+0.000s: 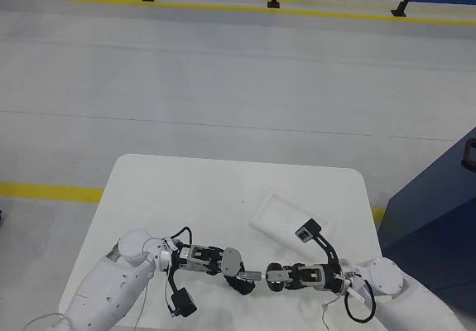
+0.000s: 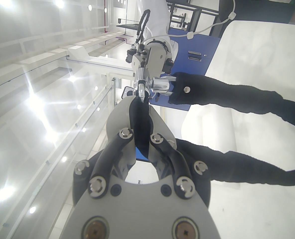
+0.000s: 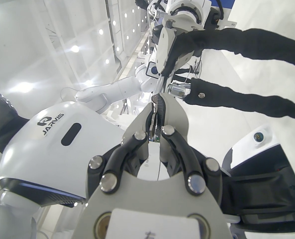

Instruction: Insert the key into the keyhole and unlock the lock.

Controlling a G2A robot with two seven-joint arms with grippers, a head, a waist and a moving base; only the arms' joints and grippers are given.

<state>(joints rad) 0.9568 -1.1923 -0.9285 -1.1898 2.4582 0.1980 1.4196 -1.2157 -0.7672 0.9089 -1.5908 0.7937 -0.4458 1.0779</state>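
The lock is a black fabric-covered cable (image 2: 237,95) ending in a chrome cylinder (image 2: 162,85). My left gripper (image 2: 140,100) is shut on a black part of it, held well above the table's front centre (image 1: 239,280). My right gripper (image 3: 158,98) faces it tip to tip (image 1: 269,275), shut on the thin metal key (image 3: 154,118). The key's tip lies right beside the cylinder's (image 3: 177,89) end. I cannot tell whether it is inside the keyhole. The cable (image 3: 249,100) loops away over the table.
A flat white tray (image 1: 283,217) lies on the white table (image 1: 180,190) just behind the right arm. A blue cabinet (image 1: 453,223) stands off the table's right edge. The table's back half is bare but for the tray.
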